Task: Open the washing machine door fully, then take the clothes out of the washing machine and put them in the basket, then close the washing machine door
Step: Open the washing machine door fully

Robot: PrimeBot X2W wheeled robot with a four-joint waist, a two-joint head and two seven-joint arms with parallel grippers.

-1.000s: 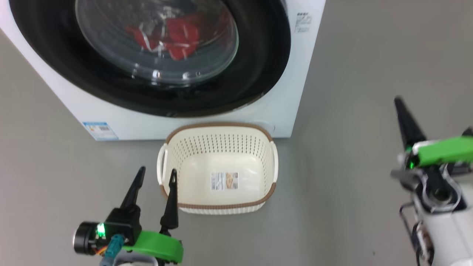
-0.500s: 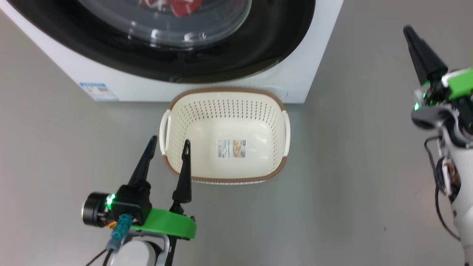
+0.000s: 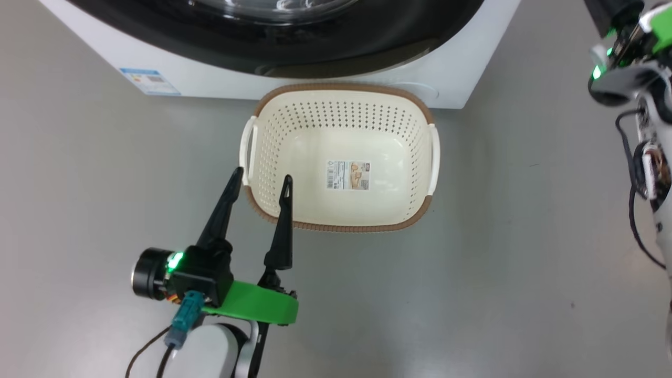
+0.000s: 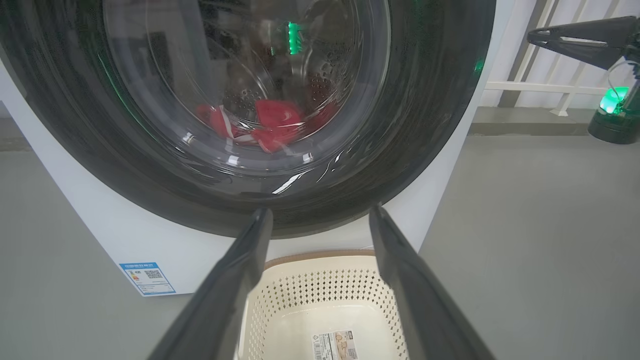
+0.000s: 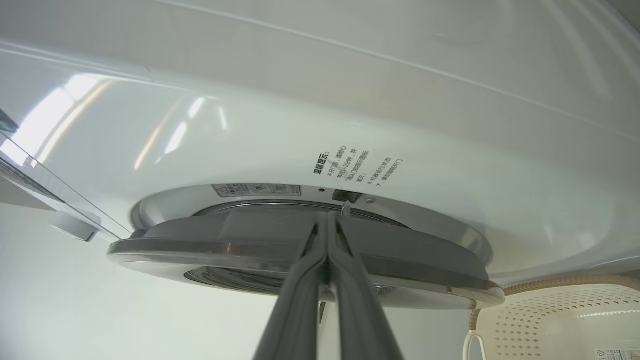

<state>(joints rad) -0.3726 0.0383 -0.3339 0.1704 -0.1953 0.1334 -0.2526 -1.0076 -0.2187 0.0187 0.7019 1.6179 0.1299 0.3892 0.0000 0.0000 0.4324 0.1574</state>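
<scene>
In the head view the whole picture has slid. Our head has tipped down, so the washing machine now sits at twelve o'clock and the bare basket lies just under it. That is the camera moving, not the things. What has really moved is the right arm: measured against the basket it has gone well forward, and it now stands at one o'clock, off the machine's right front corner. The left gripper keeps its place at seven o'clock, fingers spread wide and holding nothing, over the basket's near left corner.

In the left wrist view the door stands ajar from the machine. The clothes lie red behind its glass, near the middle, inside the drum. At two o'clock the right gripper points in toward the door's right side, fingers pressed together on nothing.

In the right wrist view we look along those clenched fingers to the door's edge, seen side-on. Their tips end at the gap between the door and the white front, just below the latch. We cannot tell whether they touch it. A corner of the basket shows at five o'clock.

We judge that the right arm's reach has brought us to the first step, prising the door open. Nothing has left the drum yet.
</scene>
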